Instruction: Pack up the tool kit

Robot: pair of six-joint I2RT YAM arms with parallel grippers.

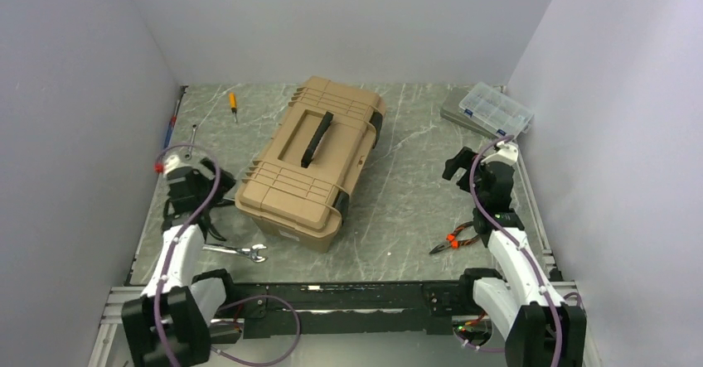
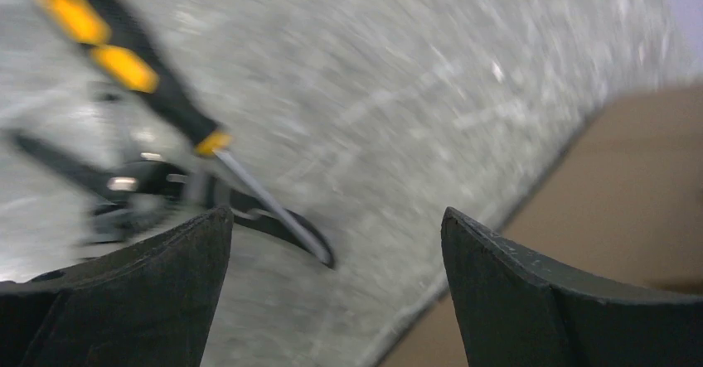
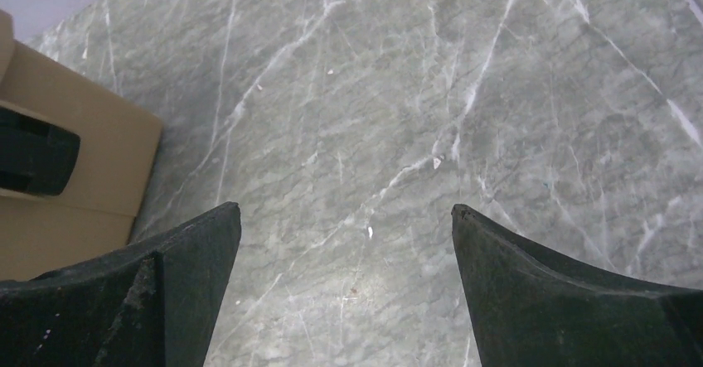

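Early stage: toolbox sits shut, left pincer and right pincer both gape empty; next move probably needs it unlatched.

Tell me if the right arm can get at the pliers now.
Probably yes. The pliers lie on bare table beside that arm's base, nothing on them, and the right gripper is open and empty. It would have to fold back tightly, though.
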